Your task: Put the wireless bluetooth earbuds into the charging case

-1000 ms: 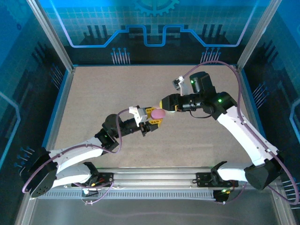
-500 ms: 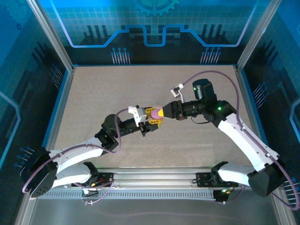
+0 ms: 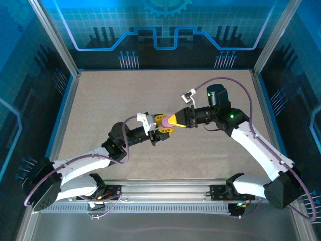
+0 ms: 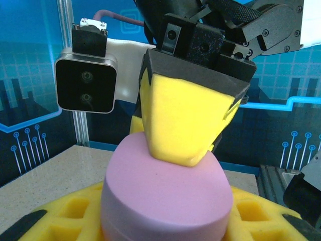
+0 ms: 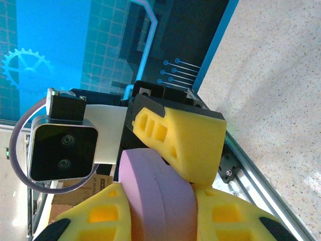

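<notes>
A: What's there to count?
B: One pink-purple charging case (image 4: pixel 165 191) and two grippers, tip to tip above the middle of the table (image 3: pixel 100 110).
A: And the case against the fingers?
B: The left gripper (image 3: pixel 164 125) clamps it between two yellow pads (image 4: pixel 256 216). The right gripper (image 3: pixel 174 120) pinches it from the right, foam fingers (image 5: pixel 225 216) pressed on both faces.
</notes>
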